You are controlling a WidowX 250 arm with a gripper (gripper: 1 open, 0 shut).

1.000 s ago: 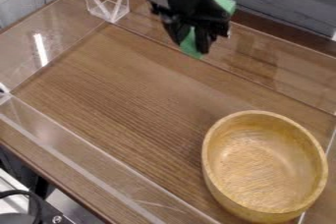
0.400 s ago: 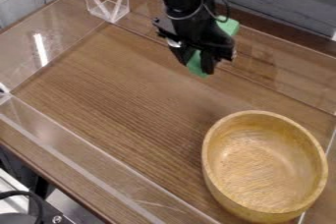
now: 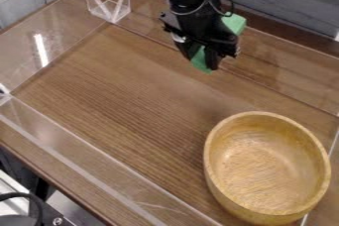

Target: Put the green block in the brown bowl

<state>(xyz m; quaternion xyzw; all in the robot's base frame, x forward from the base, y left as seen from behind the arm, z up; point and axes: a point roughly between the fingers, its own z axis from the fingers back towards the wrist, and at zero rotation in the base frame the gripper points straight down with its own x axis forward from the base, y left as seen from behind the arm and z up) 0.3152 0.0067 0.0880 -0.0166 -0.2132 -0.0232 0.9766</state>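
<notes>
My black gripper (image 3: 207, 54) hangs above the far middle of the wooden table, fingers pointing down and shut on the green block (image 3: 205, 57). The block sticks out bright green between and below the fingers, tilted and lifted off the table. The brown bowl (image 3: 267, 166), round light wood with a thick rim, sits empty at the front right corner, well below and to the right of the gripper in the picture.
Clear acrylic walls (image 3: 79, 166) fence the wooden table (image 3: 119, 101) on all sides. A clear plastic stand (image 3: 106, 4) sits at the back left. The far end of the green block (image 3: 233, 22) shows behind the gripper.
The gripper with the green block has shifted to the right, a little toward the bowl's side. The bowl has not moved.
</notes>
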